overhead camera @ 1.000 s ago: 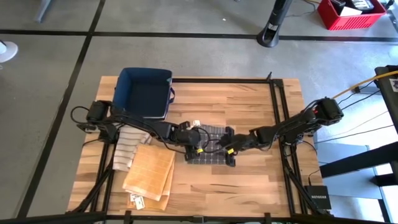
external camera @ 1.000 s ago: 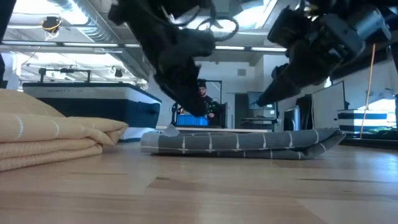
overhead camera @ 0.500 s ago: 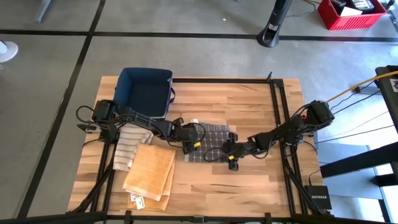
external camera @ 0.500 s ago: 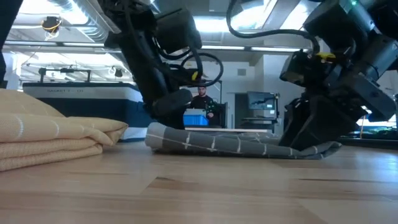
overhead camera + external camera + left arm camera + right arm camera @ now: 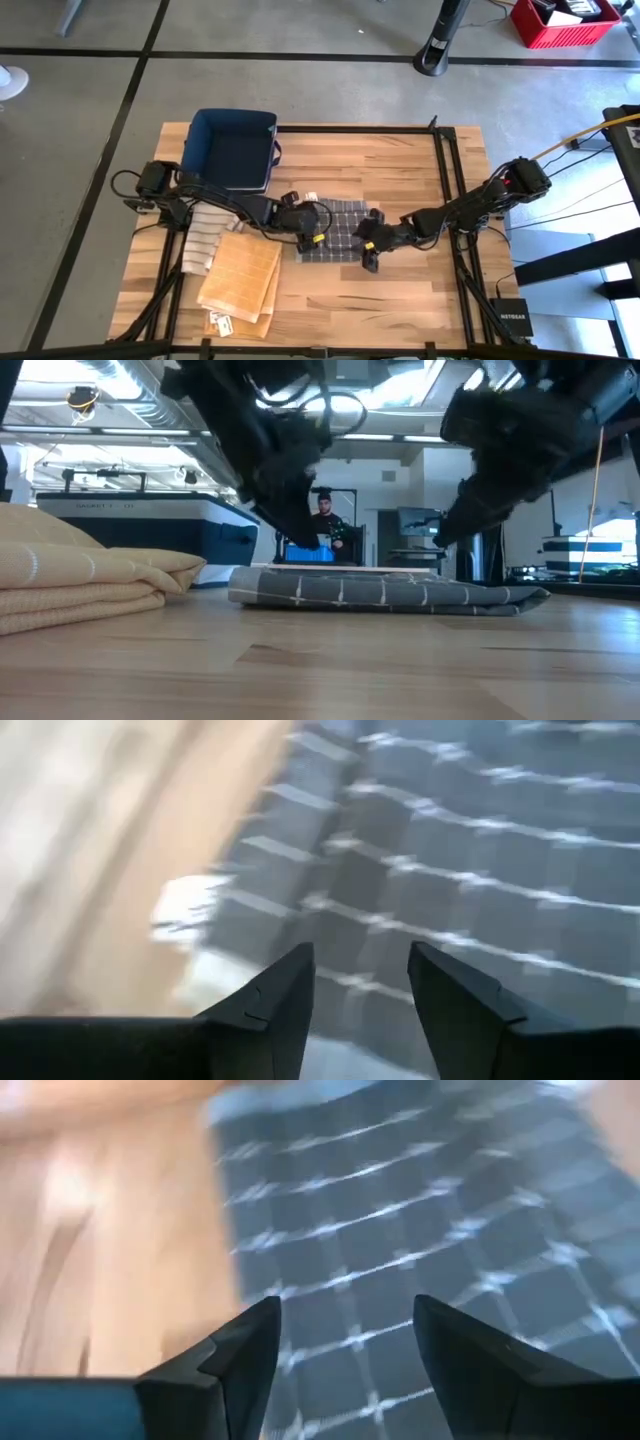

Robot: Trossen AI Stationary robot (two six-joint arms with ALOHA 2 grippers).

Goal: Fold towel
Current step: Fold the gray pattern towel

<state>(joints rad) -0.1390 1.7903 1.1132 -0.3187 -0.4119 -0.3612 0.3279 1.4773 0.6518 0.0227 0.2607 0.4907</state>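
High view: both open tools flank folded grey towel (image 5: 338,230) edges

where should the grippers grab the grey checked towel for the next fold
Probably by its two short ends. The grey checked towel lies flat on the table, with the open left gripper at one end and the open right gripper at the other. Come down from above and pinch each edge.

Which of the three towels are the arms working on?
The grey checked towel mid-table: both tools hover open over it, the left tool and the right tool. The tan towel and striped towel lie folded aside, untouched.
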